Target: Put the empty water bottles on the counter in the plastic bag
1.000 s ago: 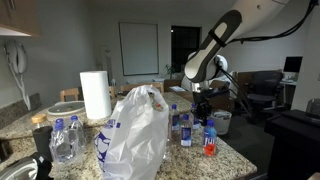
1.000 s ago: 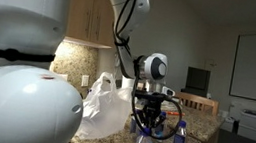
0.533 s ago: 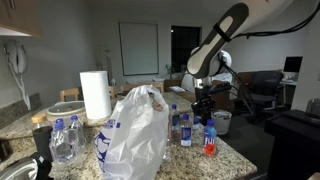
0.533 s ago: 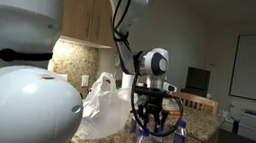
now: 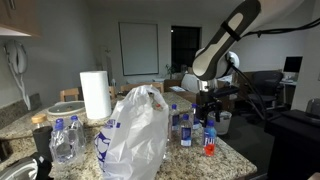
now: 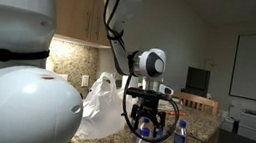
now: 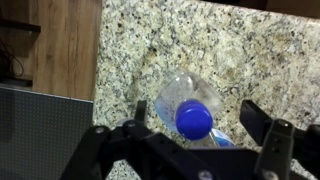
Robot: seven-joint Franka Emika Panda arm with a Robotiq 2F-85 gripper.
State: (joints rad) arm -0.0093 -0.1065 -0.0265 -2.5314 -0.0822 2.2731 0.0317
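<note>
Low in the centre of the wrist view: water bottle (image 7: 176,96), upright on the speckled granite desk (image 7: 230,40). Blue cap (image 7: 195,120) pointing straight up at the camera, long axis vertical, square to the desk top. Flanked by the gripper (image 7: 195,116), fingers (image 7: 140,112) spread wide either side of the cap, clear of it.

Right of centre in an exterior view: same gripper (image 5: 208,104) hanging nose-down over a cluster of upright bottles (image 5: 185,128). Left of that cluster, plastic bag (image 5: 135,128), tall and crinkled at mid-frame. Further left, low in frame, more clear bottles (image 5: 65,140), also upright, near a paper towel roll (image 5: 95,95).
</note>
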